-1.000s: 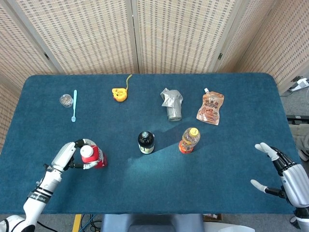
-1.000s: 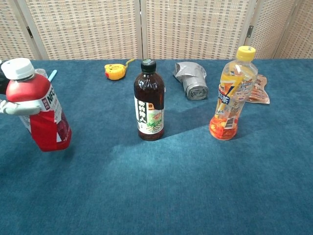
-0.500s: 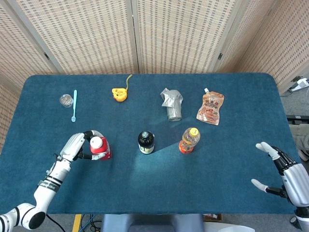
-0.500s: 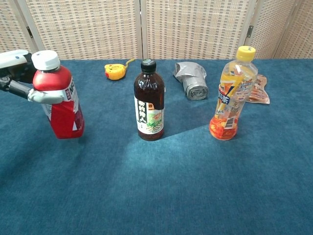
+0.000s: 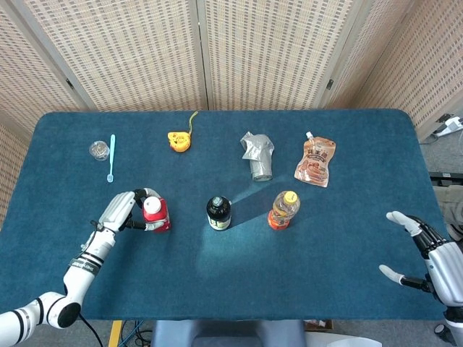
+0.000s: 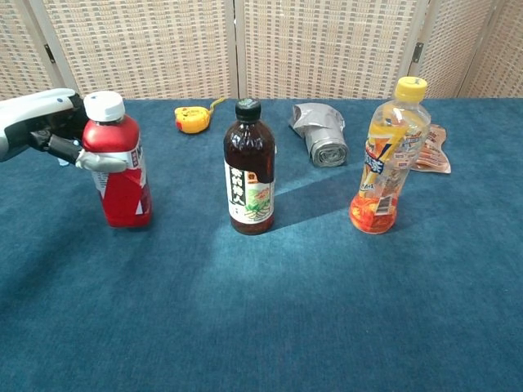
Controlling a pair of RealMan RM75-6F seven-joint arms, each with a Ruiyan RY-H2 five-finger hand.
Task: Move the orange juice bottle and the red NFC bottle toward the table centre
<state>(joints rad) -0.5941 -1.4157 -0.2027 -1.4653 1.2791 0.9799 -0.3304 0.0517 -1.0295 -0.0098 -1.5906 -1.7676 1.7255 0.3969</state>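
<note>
Here, from the head view, the left hand (image 5: 124,211) grips the red NFC bottle (image 5: 155,214) left of the dark bottle (image 5: 218,212), likely steadying it upright; the right hand (image 5: 427,253) hangs open and empty at the table's right edge. In the chest view, the orange juice bottle (image 6: 387,167) stands untouched, right of centre.

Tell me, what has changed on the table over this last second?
The left robot hand, gripping the red plastic NFC bottle with a white cap, carried it inward toward the dark brown glass bottle and brought it from tilted to upright. The orange juice bottle with a yellow cap stayed put; the right robot hand stayed open.
</note>
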